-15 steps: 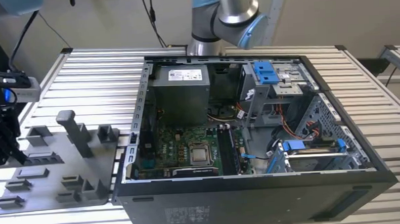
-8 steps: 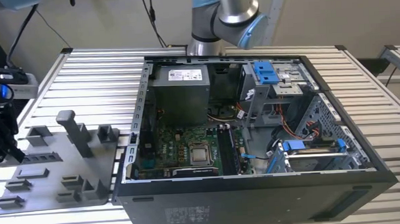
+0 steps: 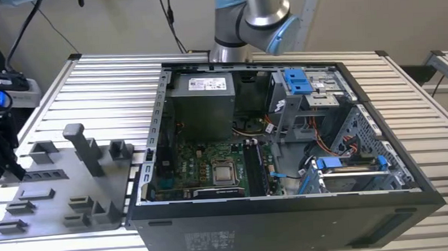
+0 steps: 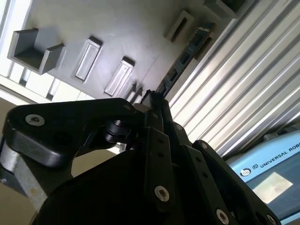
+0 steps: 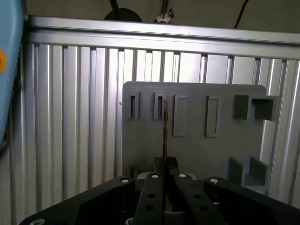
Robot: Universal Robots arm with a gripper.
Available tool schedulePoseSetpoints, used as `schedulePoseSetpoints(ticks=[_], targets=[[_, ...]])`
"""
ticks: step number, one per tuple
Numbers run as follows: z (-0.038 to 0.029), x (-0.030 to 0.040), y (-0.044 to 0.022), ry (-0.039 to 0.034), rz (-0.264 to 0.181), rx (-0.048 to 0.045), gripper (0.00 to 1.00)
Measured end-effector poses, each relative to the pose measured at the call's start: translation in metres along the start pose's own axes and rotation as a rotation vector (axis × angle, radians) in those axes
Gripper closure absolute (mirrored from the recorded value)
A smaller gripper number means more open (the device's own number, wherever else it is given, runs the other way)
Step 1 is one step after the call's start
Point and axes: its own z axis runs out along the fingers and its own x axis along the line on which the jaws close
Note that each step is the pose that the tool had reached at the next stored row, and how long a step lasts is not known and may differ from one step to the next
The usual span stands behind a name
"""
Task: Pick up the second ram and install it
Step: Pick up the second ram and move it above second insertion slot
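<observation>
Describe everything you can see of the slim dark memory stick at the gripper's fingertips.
The slim, flat, dark grey-black second ram appears edge-on in the first wrist view as a thin line. In the second wrist view its flat side looks dark, with a bluish far end. One end is clamped between the fingertips of the black gripper. The rest runs straight out over the grey moulded plastic holder tray, its far end near a narrow slot. Whether that end sits in the slot cannot be told.
</observation>
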Motion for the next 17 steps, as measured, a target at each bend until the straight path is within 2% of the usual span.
schedulePoseSetpoints(ticks=[17], targets=[[-0.0155, -0.0002, -0.0003, -0.0002, 0.008, 0.0, 0.86]])
